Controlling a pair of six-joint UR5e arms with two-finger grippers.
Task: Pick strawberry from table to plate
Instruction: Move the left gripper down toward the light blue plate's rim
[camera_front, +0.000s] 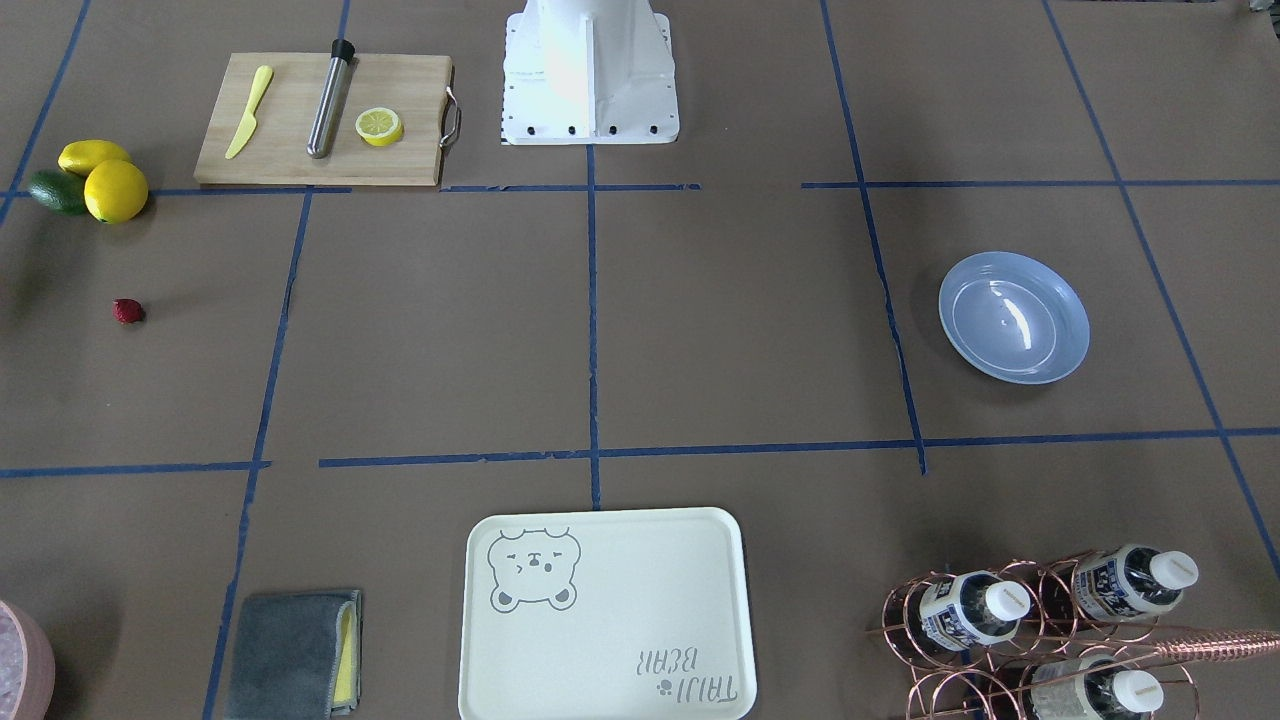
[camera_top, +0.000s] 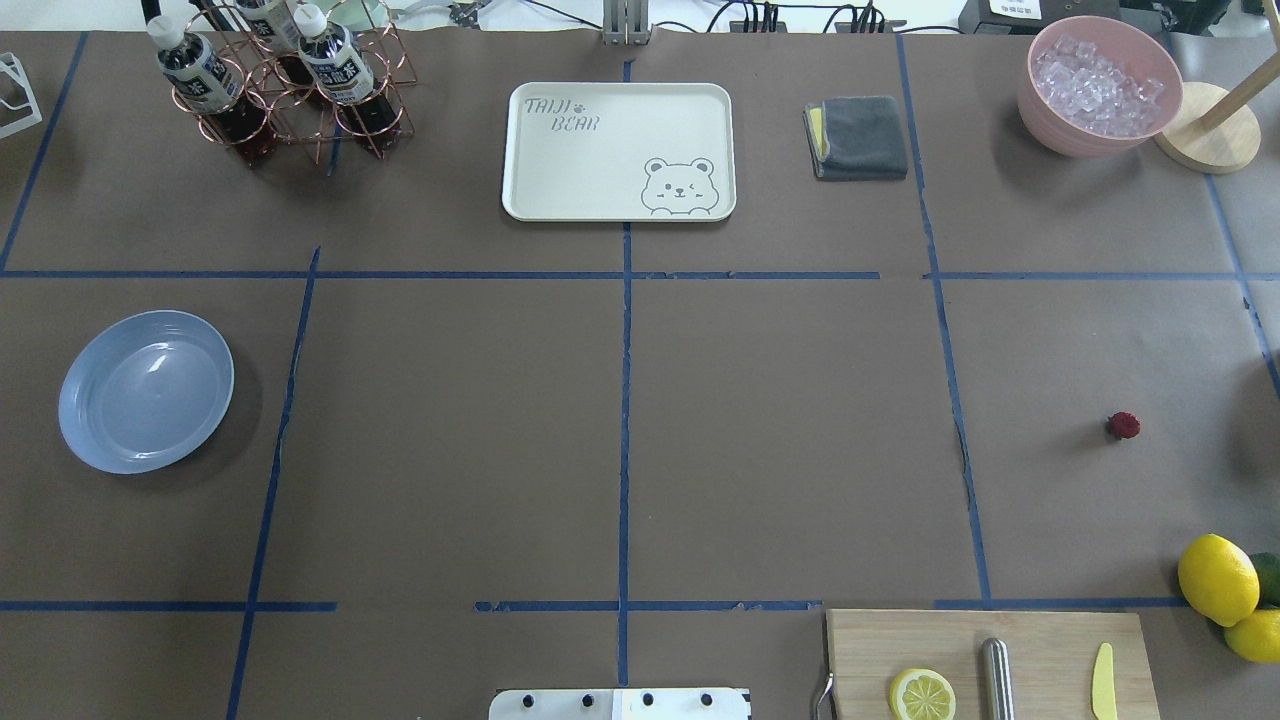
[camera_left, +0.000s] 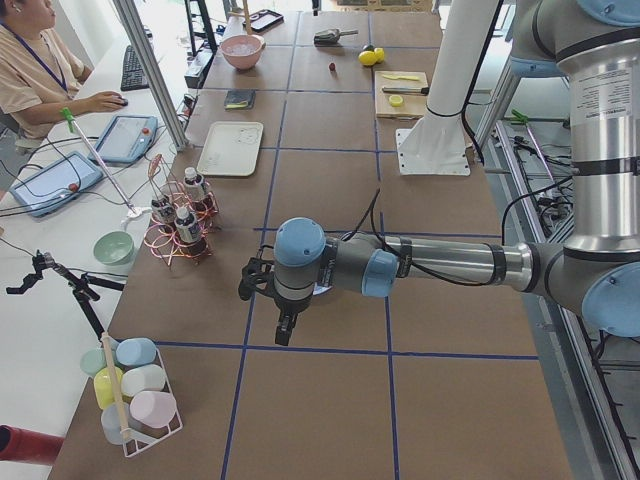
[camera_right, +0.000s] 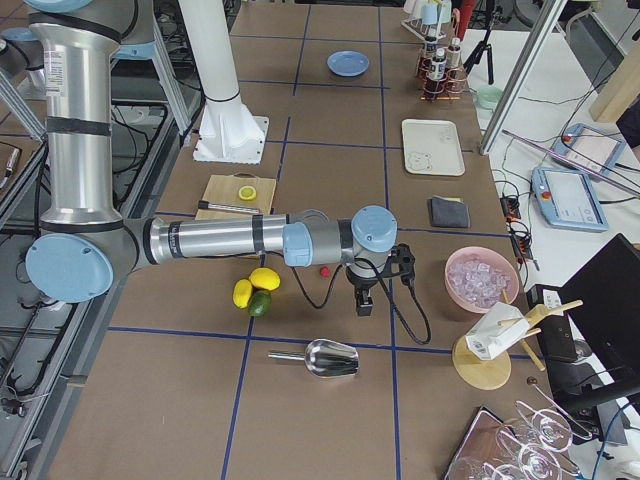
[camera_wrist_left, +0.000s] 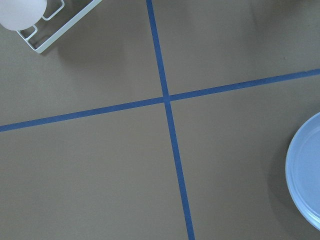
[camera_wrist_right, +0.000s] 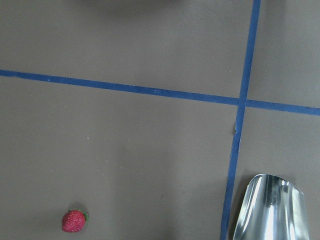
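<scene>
Overhead exterior view: the wide brown paper-covered table (camera_top: 450, 450), ruled by blue tape lines, carries the task's things at opposite ends. Neither arm enters this view. The side views show the grey-and-silver right arm (camera_right: 220, 240) stretched level over the robot's right end of the table and the left arm (camera_left: 450, 265) likewise over the left end, each gripper pointing down. The right gripper (camera_right: 362, 300) hangs above the table near the berry, apart from it; the left gripper (camera_left: 285, 328) hangs near the plate. Whether either pair of jaws is released or clenched cannot be told, since only the side views show them. The round, shallow, glossy light blue plate (camera_top: 146, 390) lies bare on the robot's left. A shiny metal scoop (camera_wrist_right: 267, 207) and two yellow lemons (camera_top: 1218, 578) lie at the right end. The tiny dark-red strawberry (camera_top: 1123, 425) rests on the table there, near the lemons and well apart from the plate. Judgement: the pick is not yet begun. The right arm, posted over the berry's end, is the likely picker. The spread between berry and plate would call for a long carry across the table or a hand-over to the left arm.
</scene>
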